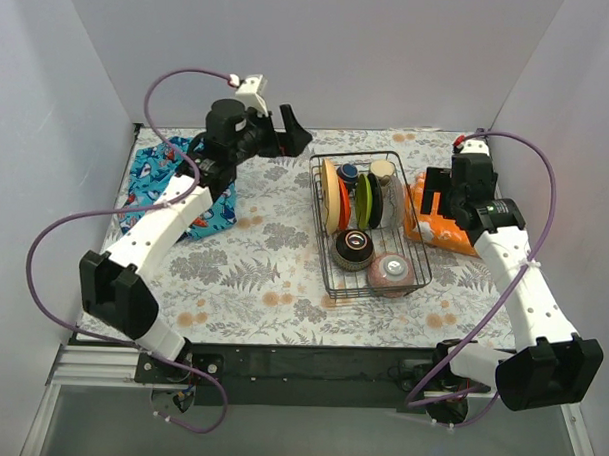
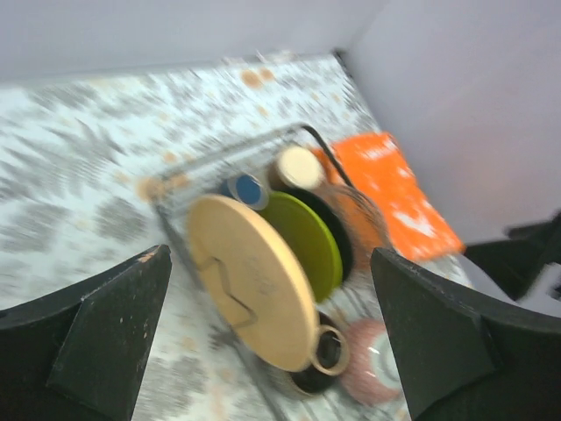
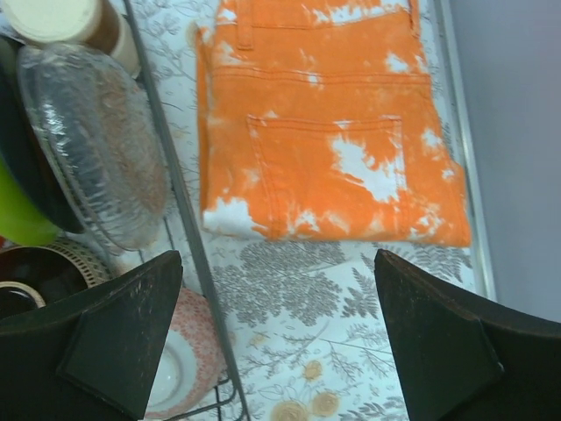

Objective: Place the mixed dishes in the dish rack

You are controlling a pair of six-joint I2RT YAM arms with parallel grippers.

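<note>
Both pairs of my fingers are standing wide apart, gripping nothing. My left gripper [image 2: 270,263] is hovering above the patterned table near the far left corner of the dish rack [image 1: 421,247]. My right gripper [image 3: 276,263] is hanging over the orange cloth [image 3: 333,132], just beside the rack's right wall. All the dishes are sitting inside the rack. The yellow-orange plate [image 1: 331,196], green plate [image 1: 364,200] and dark plate [image 1: 376,206] are standing on edge. The blue mug [image 1: 347,172] and beige cup [image 1: 383,171] are at the far end, and the brown-ringed bowl [image 1: 353,248] and pink bowl [image 1: 392,273] are at the near end.
</note>
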